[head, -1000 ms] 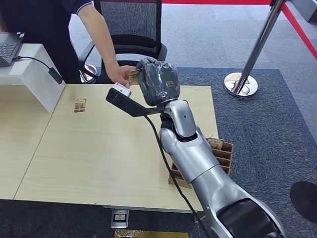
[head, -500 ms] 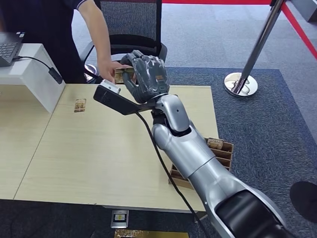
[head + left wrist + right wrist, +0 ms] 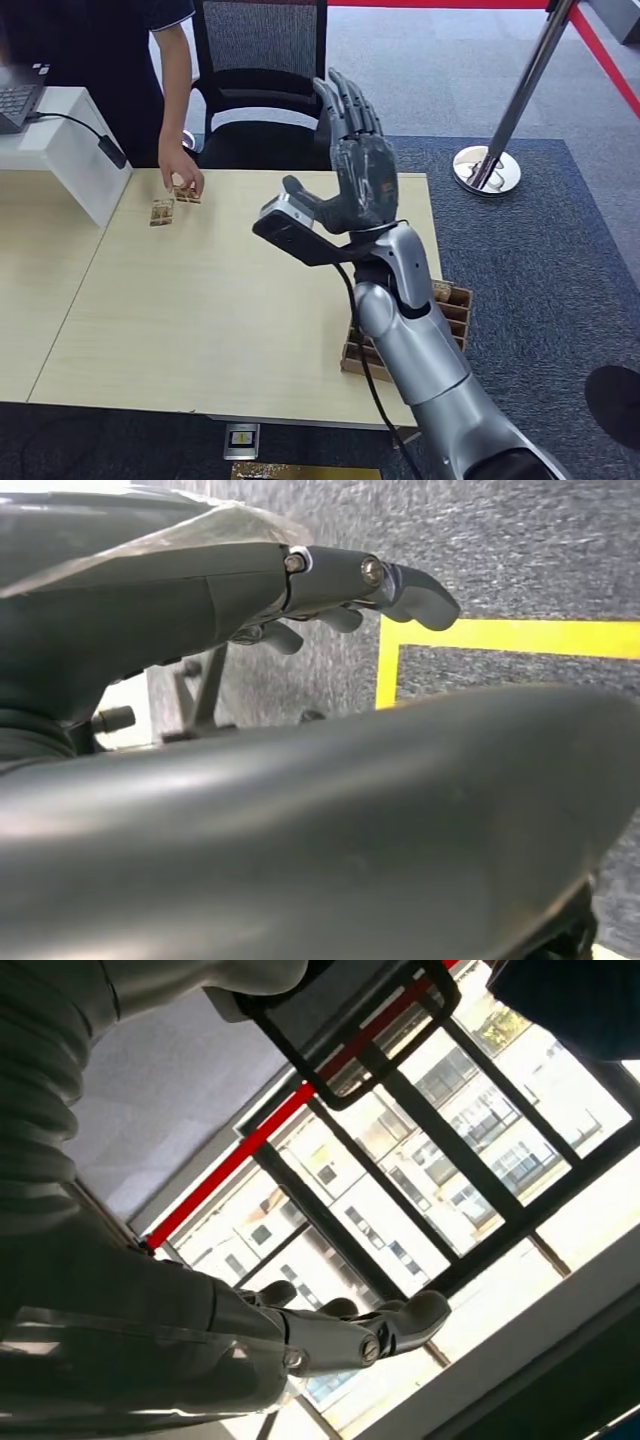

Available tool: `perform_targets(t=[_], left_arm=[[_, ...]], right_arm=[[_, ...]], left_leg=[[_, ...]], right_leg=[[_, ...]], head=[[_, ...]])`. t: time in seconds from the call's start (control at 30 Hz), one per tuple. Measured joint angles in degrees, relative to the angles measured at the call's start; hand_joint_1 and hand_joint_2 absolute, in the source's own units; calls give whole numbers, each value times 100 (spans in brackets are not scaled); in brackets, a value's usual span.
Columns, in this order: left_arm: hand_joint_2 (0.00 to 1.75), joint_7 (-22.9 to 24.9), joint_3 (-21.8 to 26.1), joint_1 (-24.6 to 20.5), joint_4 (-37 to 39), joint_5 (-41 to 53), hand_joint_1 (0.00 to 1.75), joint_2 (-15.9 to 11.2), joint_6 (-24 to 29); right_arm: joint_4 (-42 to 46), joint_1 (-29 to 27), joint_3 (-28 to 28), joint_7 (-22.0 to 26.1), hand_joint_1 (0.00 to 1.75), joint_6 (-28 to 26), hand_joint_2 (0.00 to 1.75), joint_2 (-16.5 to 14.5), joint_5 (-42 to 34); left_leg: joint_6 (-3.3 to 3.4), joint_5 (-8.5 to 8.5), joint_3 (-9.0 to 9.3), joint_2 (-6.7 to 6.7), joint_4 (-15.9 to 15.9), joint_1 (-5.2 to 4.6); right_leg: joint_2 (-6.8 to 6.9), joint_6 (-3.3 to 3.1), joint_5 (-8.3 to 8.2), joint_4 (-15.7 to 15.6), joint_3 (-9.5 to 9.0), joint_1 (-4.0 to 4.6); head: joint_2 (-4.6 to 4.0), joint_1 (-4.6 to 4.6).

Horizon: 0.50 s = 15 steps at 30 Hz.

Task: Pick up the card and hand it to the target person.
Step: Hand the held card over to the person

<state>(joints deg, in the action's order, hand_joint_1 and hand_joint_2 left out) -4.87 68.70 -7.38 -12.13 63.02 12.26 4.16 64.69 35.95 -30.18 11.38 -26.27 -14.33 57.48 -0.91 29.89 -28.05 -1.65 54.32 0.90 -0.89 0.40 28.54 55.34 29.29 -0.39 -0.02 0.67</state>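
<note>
Right hand fingers spread, holding nothing; person's hand on card; left hand fingers straight, apart.

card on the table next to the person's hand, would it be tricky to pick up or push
The card lies flat on the smooth table, so it would probably slide when pushed rather than tip or roll. It looks thin and small, so likely light, with little edge to get fingers under. How stiff it is cannot be told.

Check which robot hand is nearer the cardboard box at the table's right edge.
Right. The right hand is raised open above the table, up from the cardboard box; the left hand hangs toward the floor.
</note>
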Motion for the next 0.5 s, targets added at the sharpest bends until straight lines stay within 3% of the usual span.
perform_targets(t=[0.17,0.27,0.5], left_arm=[[0,-4,195,50,0,-168,0,5,78],[0,27,302,84,0,-233,0,17,147],[0,102,436,105,0,-333,0,28,228]], right_arm=[[1224,-878,471,122,0,-337,175,366,-91],[2101,-1713,895,102,0,-687,175,538,-94],[3484,-3732,2322,69,0,-1230,175,545,-239]], left_leg=[[2,7,1,-4,1,0],[3,16,2,-10,1,0],[6,43,5,-9,0,0]], right_leg=[[0,7,5,-6,-3,-1],[0,13,14,-8,-8,-1],[0,15,36,-9,-11,-1]], head=[[0,0],[0,0],[0,0]])
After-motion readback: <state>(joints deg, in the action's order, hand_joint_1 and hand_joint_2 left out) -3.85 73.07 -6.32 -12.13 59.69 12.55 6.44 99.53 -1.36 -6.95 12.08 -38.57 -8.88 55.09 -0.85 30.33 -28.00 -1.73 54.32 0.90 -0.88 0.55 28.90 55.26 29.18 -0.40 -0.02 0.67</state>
